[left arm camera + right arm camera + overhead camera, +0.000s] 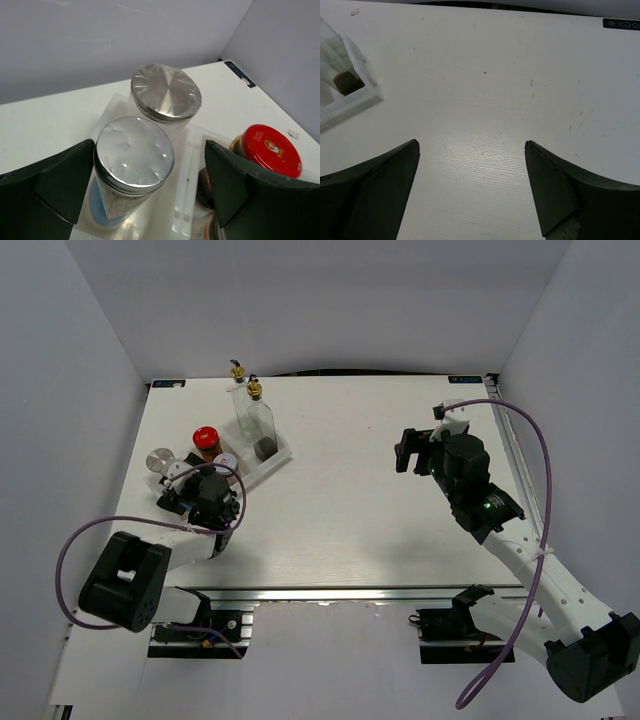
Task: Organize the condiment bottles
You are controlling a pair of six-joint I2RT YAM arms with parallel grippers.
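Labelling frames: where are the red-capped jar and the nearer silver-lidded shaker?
red-capped jar [272, 150], left wrist view, on its red lid.
nearer silver-lidded shaker [134, 155], left wrist view, lid centre.

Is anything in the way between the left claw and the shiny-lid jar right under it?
Nothing visible. The left gripper hangs open over the nearer silver-lidded shaker, a finger on each side. The other silver-lidded shaker stands behind it, and the red-capped jar sits beyond one finger, outside the gap.
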